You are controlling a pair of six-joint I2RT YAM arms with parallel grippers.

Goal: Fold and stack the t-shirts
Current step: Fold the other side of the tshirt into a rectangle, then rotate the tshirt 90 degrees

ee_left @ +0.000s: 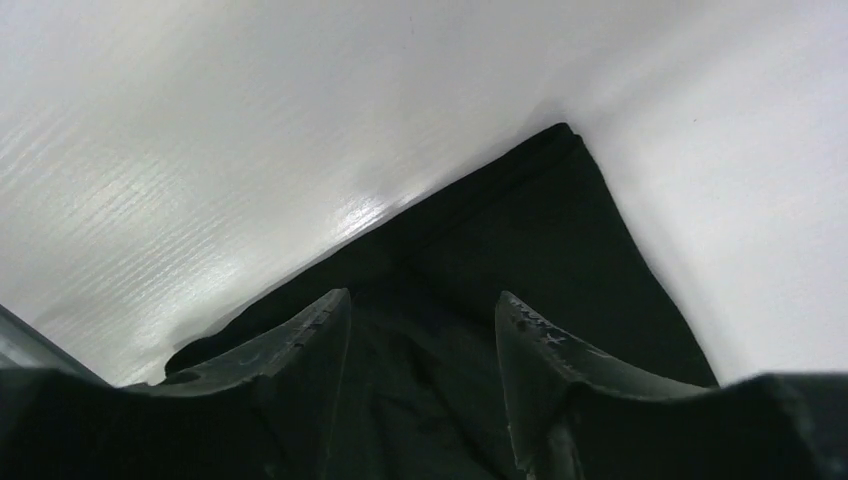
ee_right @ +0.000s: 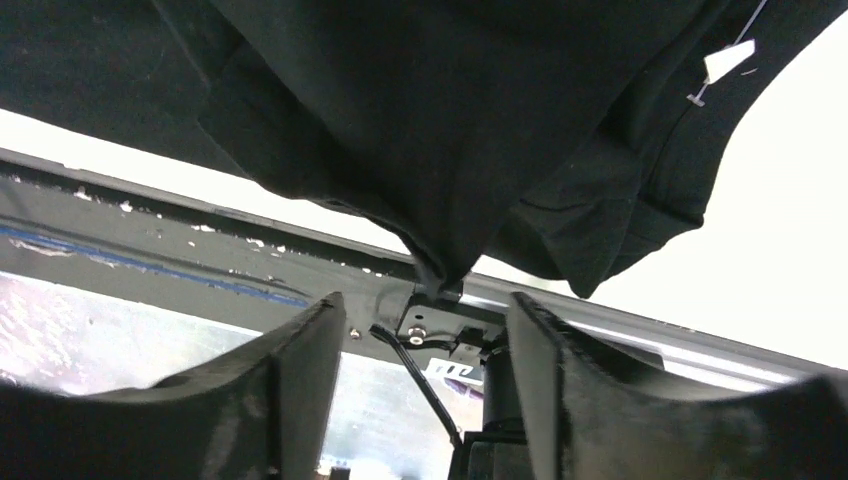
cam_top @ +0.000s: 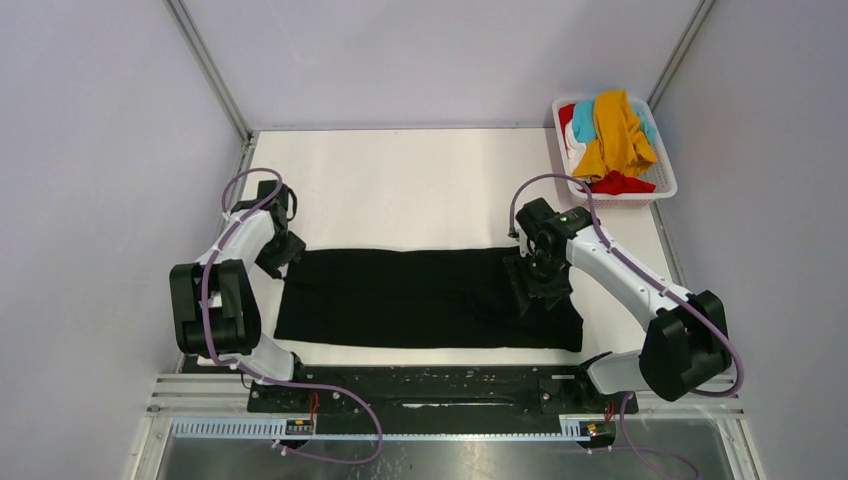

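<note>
The large black t-shirt [cam_top: 420, 300] lies flat on the white table as a long folded strip. My left gripper [cam_top: 280, 255] is open at its far left corner; in the left wrist view the gripper [ee_left: 420, 310] has black fabric [ee_left: 520, 230] lying between and beneath its spread fingers. My right gripper [cam_top: 540, 285] is open over the shirt's right end; in the right wrist view the gripper [ee_right: 425, 310] holds nothing, and the shirt [ee_right: 450, 100] with a small white tag [ee_right: 725, 62] lies beyond the fingertips. The mustard-orange [cam_top: 615, 135], teal-blue [cam_top: 583, 120], red [cam_top: 620, 183] and white [cam_top: 575, 150] tees are piled in the basket.
The white slotted basket [cam_top: 665, 185] stands at the table's far right corner. A black rail [cam_top: 440, 385] with the arm bases runs along the near edge. Grey walls close in the left, right and back sides.
</note>
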